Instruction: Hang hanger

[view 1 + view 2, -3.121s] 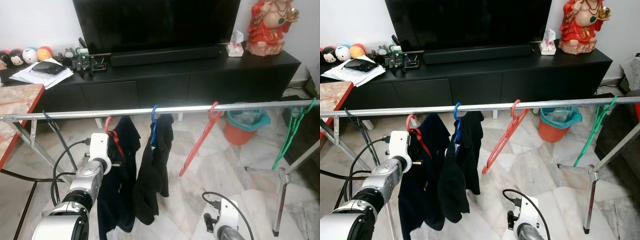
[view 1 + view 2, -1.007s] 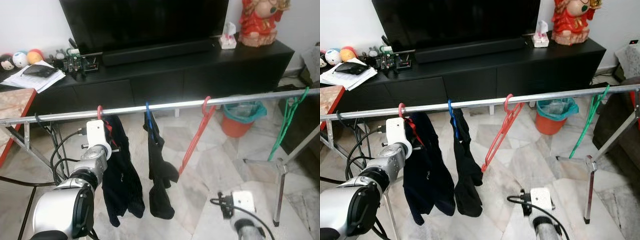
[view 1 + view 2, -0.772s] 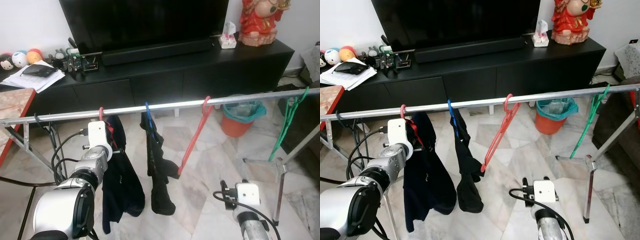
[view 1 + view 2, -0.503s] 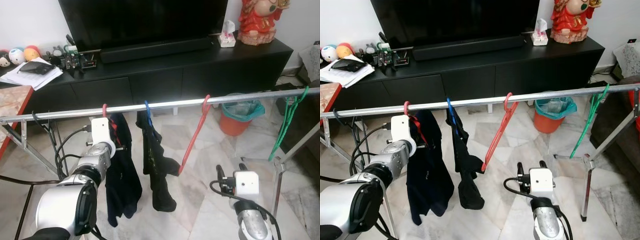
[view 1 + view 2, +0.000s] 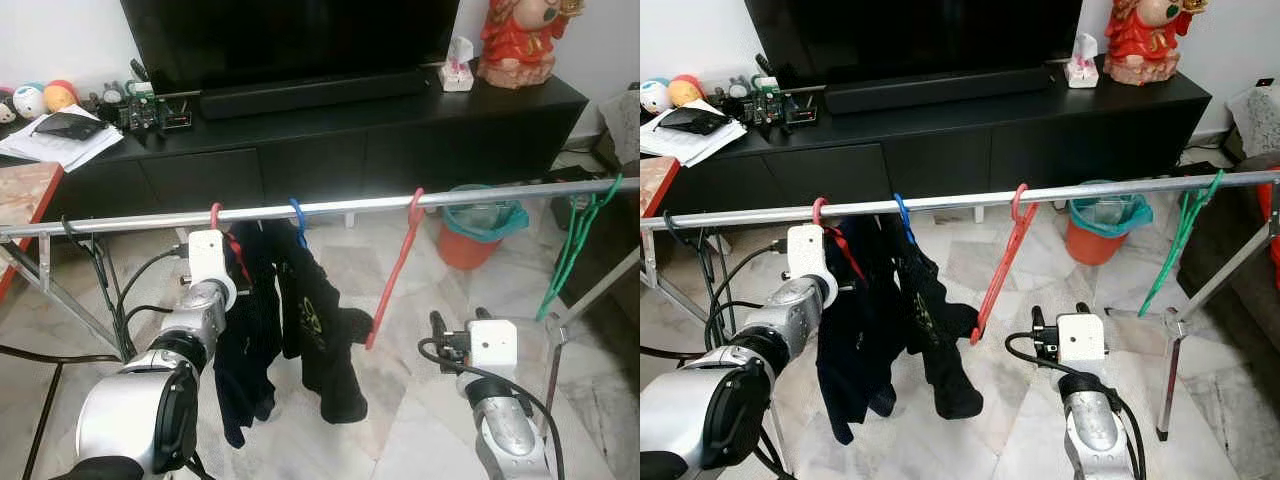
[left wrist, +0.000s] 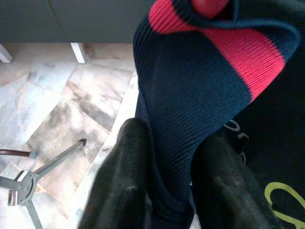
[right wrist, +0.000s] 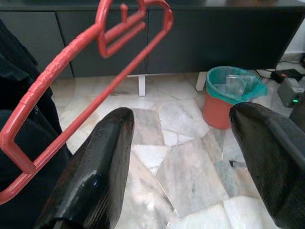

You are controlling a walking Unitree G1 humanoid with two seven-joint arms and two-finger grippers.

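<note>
The left gripper [image 6: 167, 191] pinches the soft, limp dark shirt [image 5: 255, 330] on its hanger [image 5: 222, 235]; the stiff hook offers firmer hold. The right gripper [image 7: 190, 157] gapes wide.

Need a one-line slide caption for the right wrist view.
Open right gripper faces the empty red hanger hanging above the marble floor, with an orange bin by the black cabinet.

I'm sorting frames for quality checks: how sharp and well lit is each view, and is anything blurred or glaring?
Left eye view: even daylight, sharp; a bright sheen on the metal rail. Left wrist view: the dark garment is very close, with the fingers soft-focused. Right wrist view: the fingers look sharp, and the red hanger and orange bin are clear.
</note>
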